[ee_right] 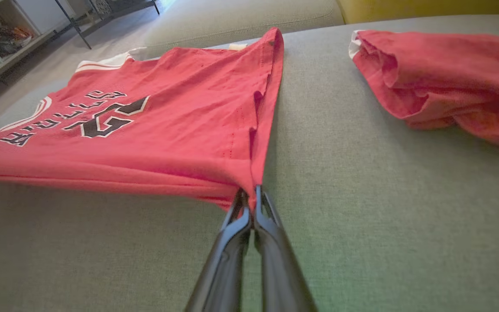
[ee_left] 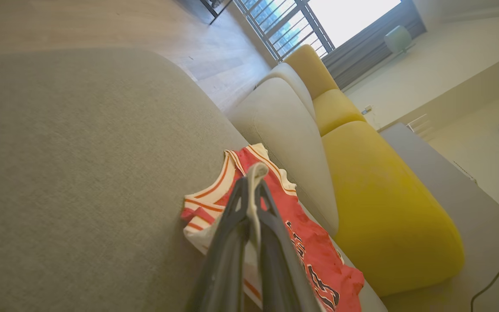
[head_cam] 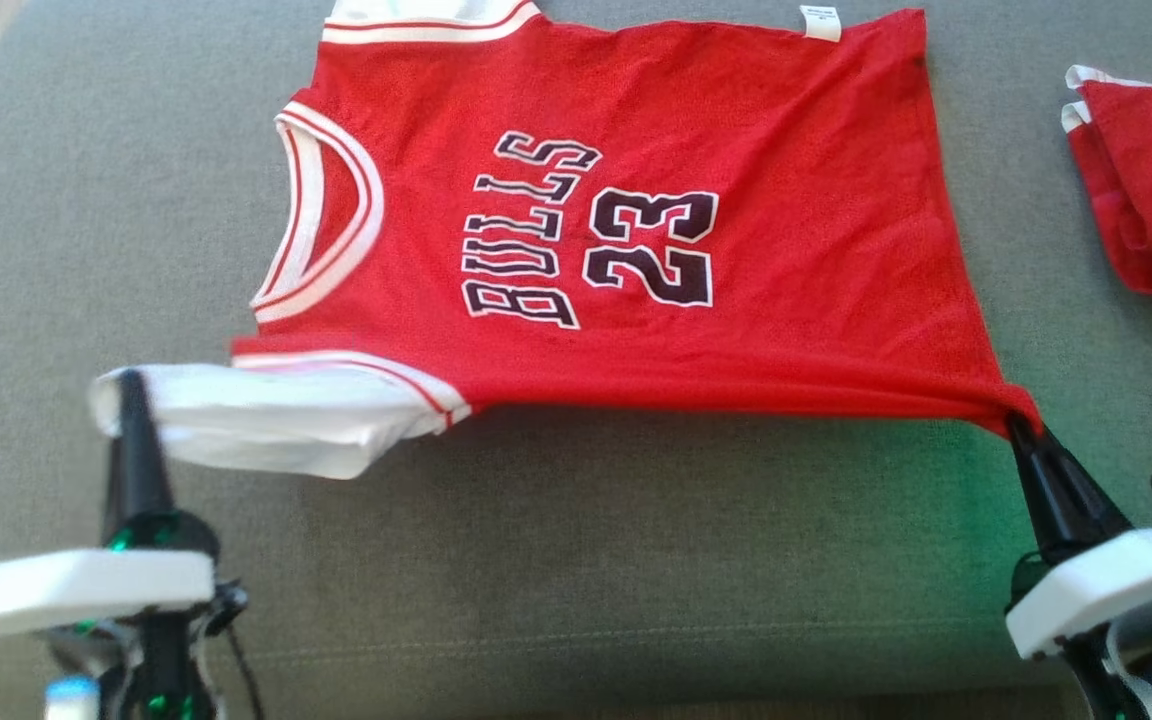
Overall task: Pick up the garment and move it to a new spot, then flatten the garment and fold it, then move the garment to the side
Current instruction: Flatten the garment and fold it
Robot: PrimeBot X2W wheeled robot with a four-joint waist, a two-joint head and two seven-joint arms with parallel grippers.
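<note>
Garment: a red jersey (head_cam: 756, 300) with white trim is spread on the grey cushion (head_cam: 576, 560), print side up, with black lettering and the number 23 showing.
Orientation: the neck opening is turned to the left and the hem to the right; the far edge lies flat on the cushion.
Left gripper: the left gripper (head_cam: 129, 385) is seen at the near left, its two dark fingers pressed together on a white fold of the jersey's shoulder end.
Left wrist view: a strip of white fabric is pinched between the fingers, and the rest of the jersey stretches away beyond the tips.
Right gripper: the right gripper (head_cam: 1018, 425) is seen at the near right, clamped tight on the near hem corner, where the red cloth is gathered to a point.
Jersey relative to grippers: the near edge is drawn taut between the two grippers, and the body of the jersey lies on the far side of both.
White tag: a small tag (head_cam: 820, 22) is seen at the far right corner of the jersey.
Other cloth: a crumpled red cloth (head_cam: 1151, 190) lies to the far right, apart from the jersey.
Background: a yellow cushion (ee_left: 383, 208) is visible in the left wrist view.
</note>
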